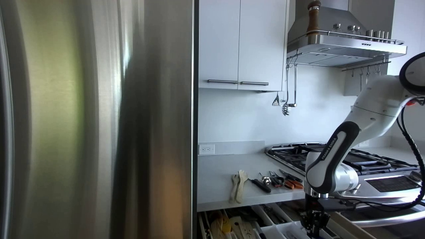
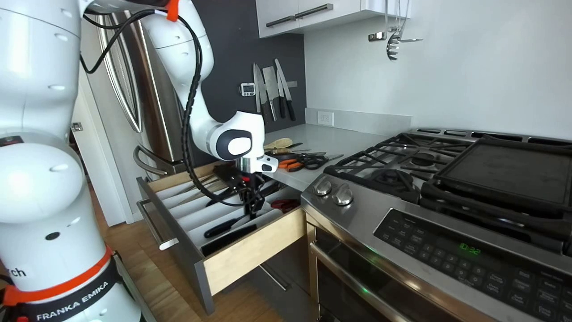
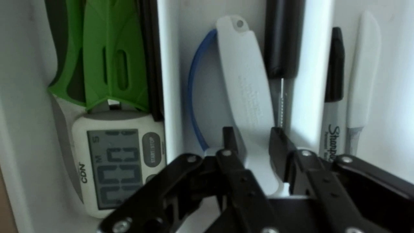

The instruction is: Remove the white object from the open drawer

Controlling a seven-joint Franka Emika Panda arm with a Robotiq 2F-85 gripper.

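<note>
Drawer [image 2: 254, 250] open below front edge of counter [image 1: 215, 172], near its corner by the stove [image 2: 447, 241] | white object [image 3: 250, 97] lying inside, aslant | gripper [image 3: 254, 137]: jaws narrow, astride it; firm hold cannot be told | reach apparently done; lifting out remains

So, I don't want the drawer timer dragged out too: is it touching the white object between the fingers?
Apart. The wrist view shows a white divider standing between the timer and the white object.
</note>
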